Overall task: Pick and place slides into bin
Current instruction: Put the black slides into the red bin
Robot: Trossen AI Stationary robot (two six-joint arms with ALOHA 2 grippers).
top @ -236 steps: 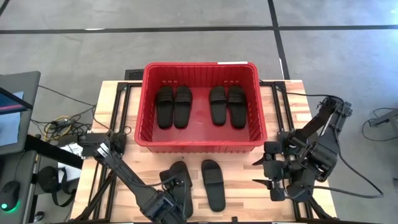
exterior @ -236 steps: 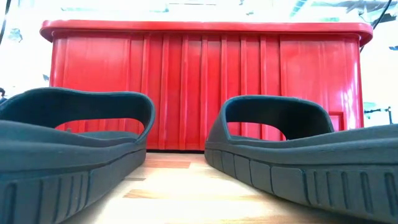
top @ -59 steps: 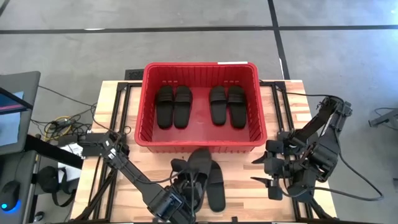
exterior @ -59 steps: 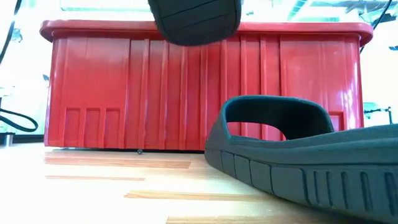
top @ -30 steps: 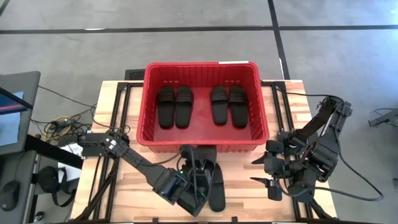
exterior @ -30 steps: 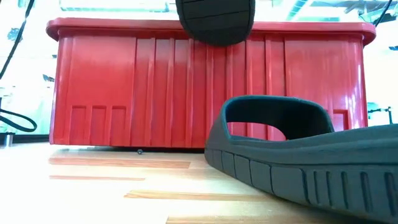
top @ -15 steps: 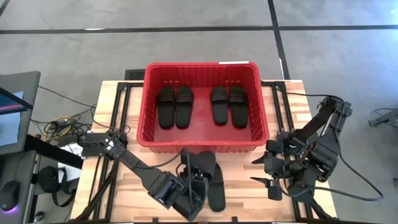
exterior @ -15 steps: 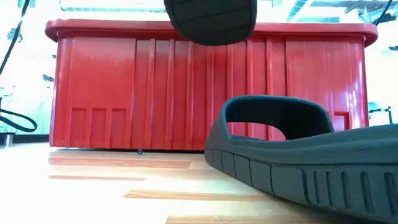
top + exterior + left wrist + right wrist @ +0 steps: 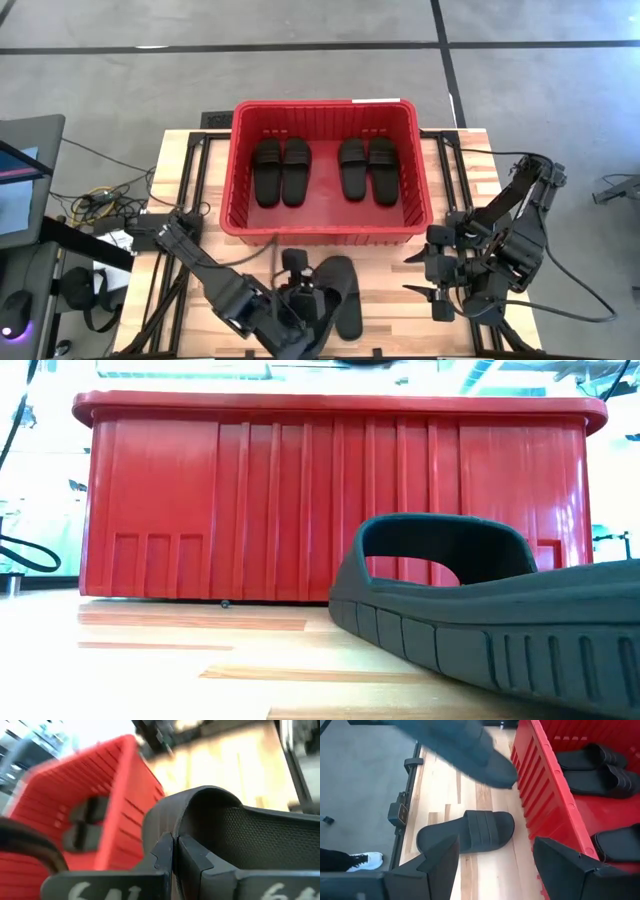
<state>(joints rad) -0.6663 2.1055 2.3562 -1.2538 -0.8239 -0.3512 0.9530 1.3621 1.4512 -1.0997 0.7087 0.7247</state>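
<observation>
Left arm is stretched high over the front of the wooden slatted table (image 9: 240, 272), with its left gripper (image 9: 174, 851) clamped tight on the strap of a matte black slide sandal (image 9: 240, 827). Right arm sits folded at the table's right edge, right gripper (image 9: 495, 860) with fingers spread wide, holding nothing.

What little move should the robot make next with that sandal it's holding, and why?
Probably carry it forward over the bin's near rim. The left hand is shut on the strap of one slide, held up in front of the bin, not yet above it. Inside lie four slides, with bare floor nearer the front. The right hand waits open above the right part of the table.
</observation>
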